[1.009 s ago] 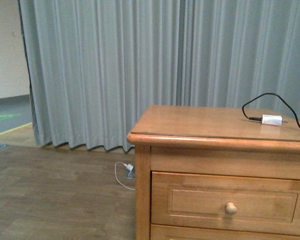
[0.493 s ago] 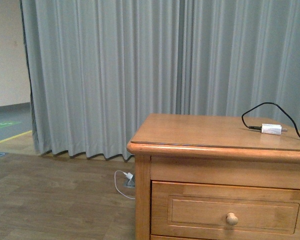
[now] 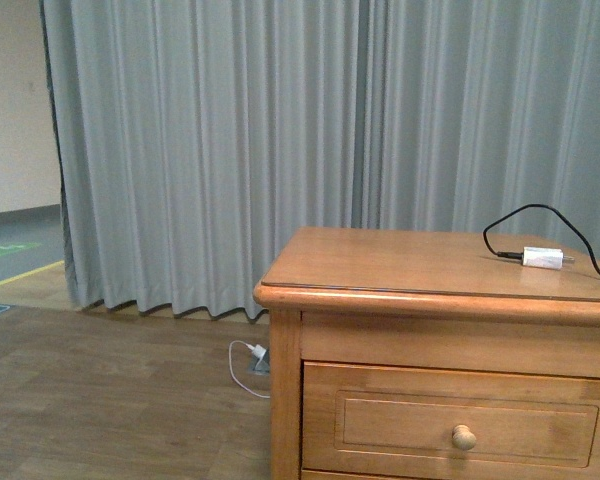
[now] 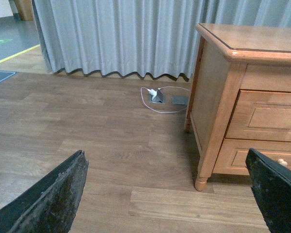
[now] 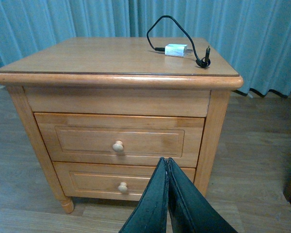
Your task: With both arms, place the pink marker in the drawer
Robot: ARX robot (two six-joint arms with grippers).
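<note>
No pink marker is found in any view: not on the cabinet top (image 3: 420, 262), not on the floor (image 4: 87, 145), and not in either pincer, so its bearing and long axis cannot be given. The relation that can be read is pincer-to-drawer. The drawer (image 5: 119, 140), uppermost of two, is seen shut in the right wrist view, its round knob (image 5: 118, 146) facing the camera, w/ the lower drawer (image 5: 121, 183) beneath it. The right pincer (image 5: 166, 194) is seen w/ its fingers pressed together, nothing between them, pointed at the cabinet front and lying below and slightly to the side of the knob, well apart from it. The left pincer (image 4: 165, 194) is spread wide and empty, its two fingers framing the floor; the cabinet is seen obliquely from it, off to one side, so the right arm is judged better lined up w/ the knob, tho which arm is nearer cannot be told. On the cabinet top only a white adapter (image 5: 176, 50) w/ a black cable (image 5: 179, 29) is seen, toward the back right corner. The drawer is judged to need opening first, approx. by a straight pull along the knob's axis, toward the robot.
</note>
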